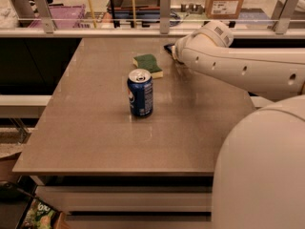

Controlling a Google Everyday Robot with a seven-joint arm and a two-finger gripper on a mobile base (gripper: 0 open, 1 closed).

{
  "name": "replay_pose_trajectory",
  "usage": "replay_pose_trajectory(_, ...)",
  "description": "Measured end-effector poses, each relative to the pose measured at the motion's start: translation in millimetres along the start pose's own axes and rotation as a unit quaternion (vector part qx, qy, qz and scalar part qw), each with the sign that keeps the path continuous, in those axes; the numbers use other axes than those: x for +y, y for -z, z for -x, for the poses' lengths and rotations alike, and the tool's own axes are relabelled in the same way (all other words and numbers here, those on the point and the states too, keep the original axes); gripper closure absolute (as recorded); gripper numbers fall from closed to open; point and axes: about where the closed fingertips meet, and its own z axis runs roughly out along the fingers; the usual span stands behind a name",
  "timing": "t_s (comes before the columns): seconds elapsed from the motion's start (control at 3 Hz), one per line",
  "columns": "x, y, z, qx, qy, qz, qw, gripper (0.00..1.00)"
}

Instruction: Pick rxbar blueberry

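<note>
In the camera view, the gripper (175, 53) sat at the far side of the bench (95, 128), mostly hidden behind the arm's wrist; whether it was spread or closed could not be told. A dark sliver of the rxbar blueberry (168, 46) showed just left of it, long axis unclear. The sponge (148, 64) and soda can (140, 92) stood nearer the camera; no container held the bar.

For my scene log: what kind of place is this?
Likely a lab or office test area: a table with a can and sponge, a railing, boxes behind. The pincer sits by the sponge, far side.
</note>
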Motion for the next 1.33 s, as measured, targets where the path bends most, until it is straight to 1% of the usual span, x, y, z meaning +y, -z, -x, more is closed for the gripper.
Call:
replay_pose_trajectory(0.33,0.7,0.1,0.3,0.0,0.0,0.0,1.0,0.84)
replay_pose_trajectory(0.67,1.4,0.3,0.7,0.0,0.001,0.001,1.0,1.0)
replay_pose_trajectory(1.0,1.4,0.3,0.7,0.0,0.001,0.001,1.0,1.0)
replay_pose_trajectory(1.33,2.2,0.4,1.1,-0.001,0.001,0.001,1.0,0.82)
